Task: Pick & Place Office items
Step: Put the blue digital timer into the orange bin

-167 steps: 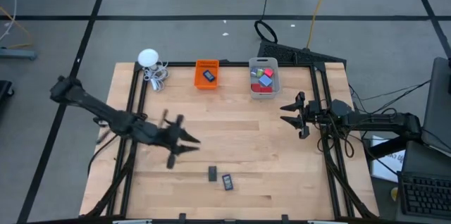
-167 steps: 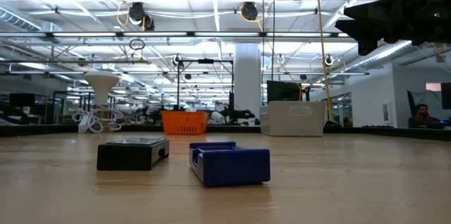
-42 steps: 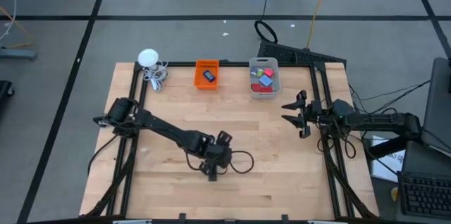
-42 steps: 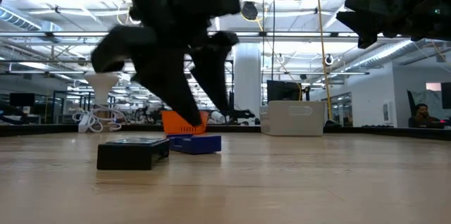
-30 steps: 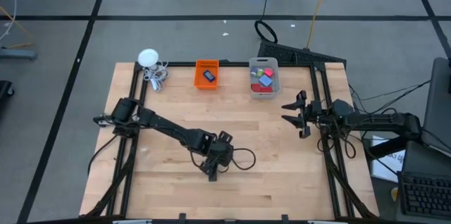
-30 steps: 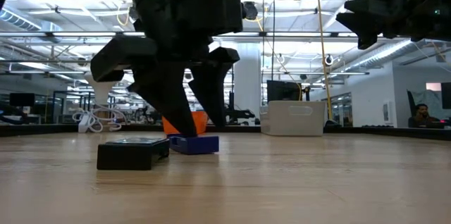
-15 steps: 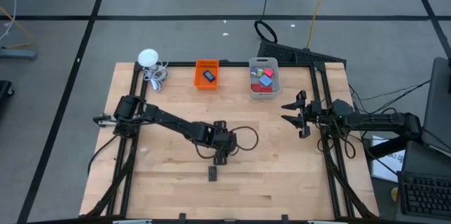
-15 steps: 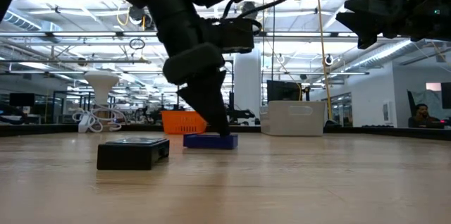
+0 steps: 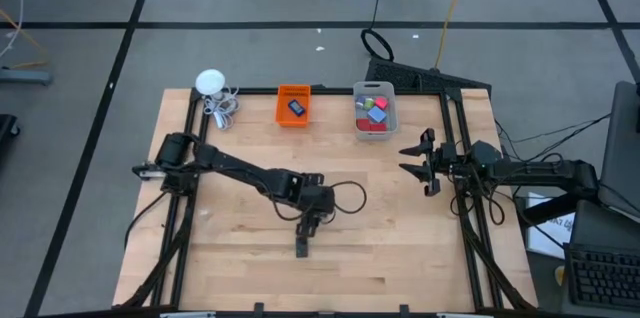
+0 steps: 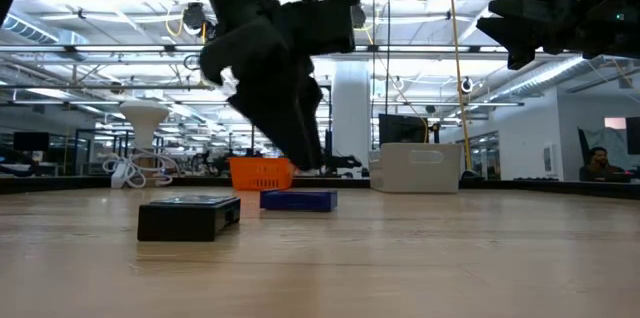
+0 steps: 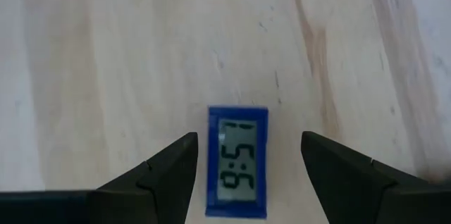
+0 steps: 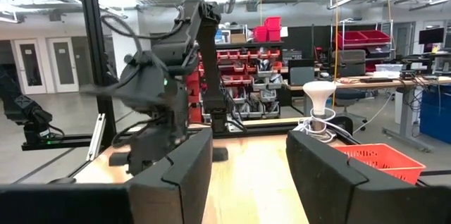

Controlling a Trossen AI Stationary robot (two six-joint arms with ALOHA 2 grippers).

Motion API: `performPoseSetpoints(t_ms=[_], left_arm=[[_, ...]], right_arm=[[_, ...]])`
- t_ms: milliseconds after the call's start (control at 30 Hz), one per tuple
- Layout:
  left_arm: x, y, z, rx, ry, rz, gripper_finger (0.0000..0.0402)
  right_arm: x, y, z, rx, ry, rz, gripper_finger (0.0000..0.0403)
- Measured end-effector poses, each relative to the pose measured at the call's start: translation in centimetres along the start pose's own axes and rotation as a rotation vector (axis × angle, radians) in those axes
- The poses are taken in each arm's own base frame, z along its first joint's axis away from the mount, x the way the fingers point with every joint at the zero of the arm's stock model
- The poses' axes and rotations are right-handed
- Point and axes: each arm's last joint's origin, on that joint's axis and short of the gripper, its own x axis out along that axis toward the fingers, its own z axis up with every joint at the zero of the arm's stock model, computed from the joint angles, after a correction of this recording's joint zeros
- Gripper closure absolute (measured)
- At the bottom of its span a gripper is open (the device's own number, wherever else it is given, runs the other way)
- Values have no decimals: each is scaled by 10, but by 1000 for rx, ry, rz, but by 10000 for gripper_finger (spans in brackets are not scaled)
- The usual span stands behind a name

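L arm reaches out to mid-table, left gripper (image 9: 310, 220) hovering just above the wood w/ fingers (image 11: 166, 170) spread wide. Directly under it, between the two fingers but touching neither: small blue clock (image 11: 237, 161), lying flat, LCD face up. From the table-level cam it's flat on the board (image 10: 298, 200), fingertips just above and behind it. So the step in hand looks like lining up a pick on the clock, not gripping yet.

Black flat block (image 9: 301, 248) sits on the table (image 9: 400, 248) just beyond the gripper toward the front edge, apart from the clock. Looks like the other loose item left.

Orange bin (image 9: 293, 105) and clear grey bin (image 9: 374, 110) are well away at the far edge, both already w/ items in them.

R arm parked at the R edge, right gripper (image 9: 418, 161) open, empty, well clear.

Next, IMO: drop straight down, stay centred on the clock's short axis, close across it, lift, carry to a bin. Clock is thin, so tips need to get nearly to the wood.
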Motion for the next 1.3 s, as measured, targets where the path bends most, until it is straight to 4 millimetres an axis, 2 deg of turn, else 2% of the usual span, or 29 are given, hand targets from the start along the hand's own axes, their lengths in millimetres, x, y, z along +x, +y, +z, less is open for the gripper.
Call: performPoseSetpoints(t_ms=[167, 667, 933, 1033, 1300], left_arm=[[5, -3, -1, 44, 14, 7, 147], [32, 1, -11, -3, 80, -30, 147], [35, 3, -12, -12, 91, -41, 148], [35, 3, -13, -17, 92, -41, 167], [34, 3, -12, -79, 89, -38, 262]], right_arm=[[0, 0, 0, 0, 0, 0, 232], [1, 0, -1, 1, 12, 0, 232], [1, 0, -3, 2, 28, -2, 232], [1, 0, -3, 2, 28, -1, 232], [1, 0, -3, 2, 28, -1, 232]])
